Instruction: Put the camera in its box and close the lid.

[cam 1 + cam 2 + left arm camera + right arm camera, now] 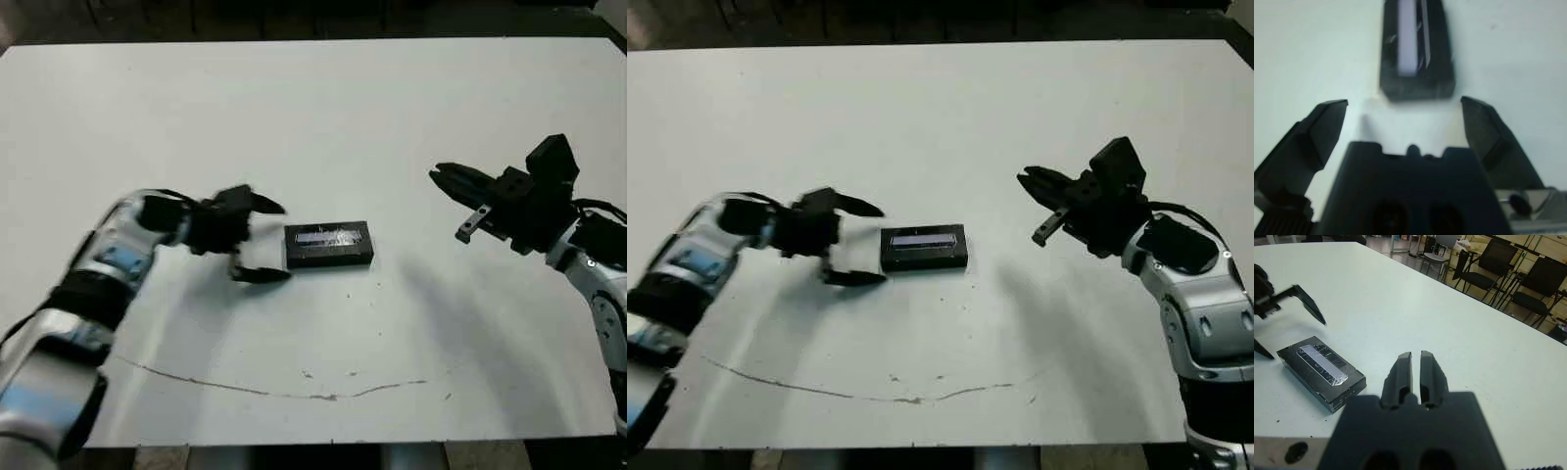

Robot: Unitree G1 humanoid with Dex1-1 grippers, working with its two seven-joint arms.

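Note:
The black box (329, 258) lies in the middle of the white table with its lid (328, 236) on top, shiny strip facing up. The camera is hidden. My left gripper (282, 242) is open just left of the box, one finger to each side of its short end without touching it; the left wrist view shows the lid (1415, 44) straight ahead between the spread fingers (1327, 122). Off to the right, above the table, my right gripper (436, 174) is shut on nothing and points left, past the back of the box. In the right wrist view the lid (1320, 363) lies to the left of the shut fingers (1404, 367).
A thin dark scratch (294, 392) runs across the table near its front edge. Black chairs (1484, 269) stand beyond the table's far edge in the right wrist view. White tabletop (313, 117) stretches behind the box.

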